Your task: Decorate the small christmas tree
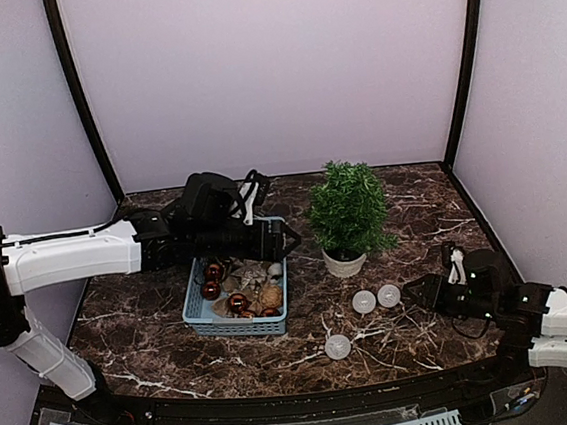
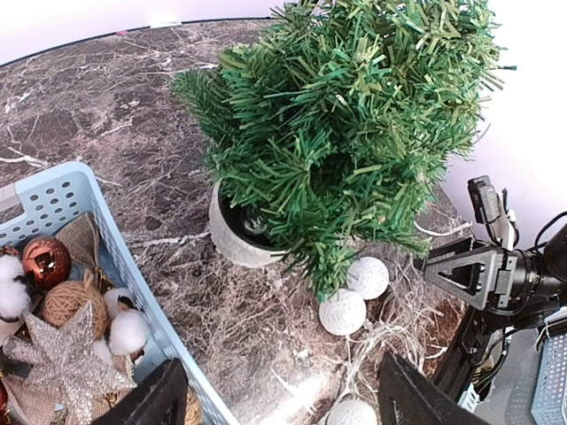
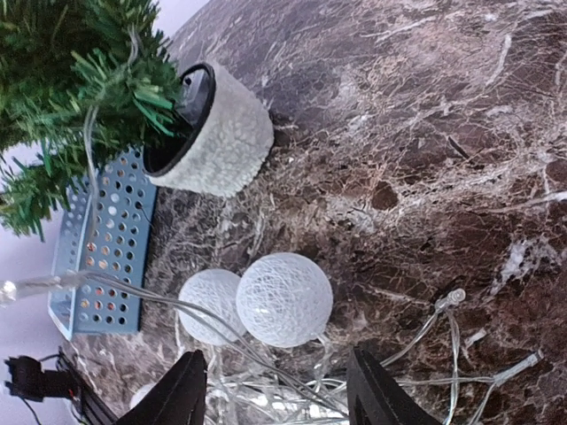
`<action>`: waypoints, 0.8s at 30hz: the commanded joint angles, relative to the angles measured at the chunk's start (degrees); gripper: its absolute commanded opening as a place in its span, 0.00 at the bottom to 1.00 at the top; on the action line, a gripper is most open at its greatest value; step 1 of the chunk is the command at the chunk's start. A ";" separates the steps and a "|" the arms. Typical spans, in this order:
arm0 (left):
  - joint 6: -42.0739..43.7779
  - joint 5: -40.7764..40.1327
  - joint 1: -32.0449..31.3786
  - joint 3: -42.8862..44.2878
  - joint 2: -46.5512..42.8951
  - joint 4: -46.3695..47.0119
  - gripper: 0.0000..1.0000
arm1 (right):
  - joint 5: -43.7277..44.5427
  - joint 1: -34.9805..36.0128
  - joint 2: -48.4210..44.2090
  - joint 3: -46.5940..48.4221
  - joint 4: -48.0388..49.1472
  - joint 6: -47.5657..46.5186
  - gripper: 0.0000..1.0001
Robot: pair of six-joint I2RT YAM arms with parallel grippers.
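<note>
Right tool [image 3: 276, 363] is seen apart astride the light-string wire [image 3: 115, 285], unclamped; left tool [image 2: 279, 372] is apart, empty. The small christmas tree [image 1: 348, 206] is stood on the counter [image 1: 153, 315] at the right tool's 11 o'clock; a tugged wire could topple it.

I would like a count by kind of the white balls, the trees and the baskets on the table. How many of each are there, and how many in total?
White balls: 3
Tree: 1
Basket: 1
Total: 5
</note>
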 commanded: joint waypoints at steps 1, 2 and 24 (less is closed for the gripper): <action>0.24 -1.02 0.22 -2.29 -3.64 -0.44 0.74 | -0.82 0.62 2.61 -0.12 5.35 -1.64 0.45; 0.19 -1.12 0.21 -2.55 -4.17 -0.38 0.73 | -1.19 0.62 3.50 0.40 5.34 -2.04 0.38; 5.42 4.98 -11.76 -8.45 -5.35 15.99 0.60 | -18.09 3.91 12.06 20.95 3.85 1.09 0.00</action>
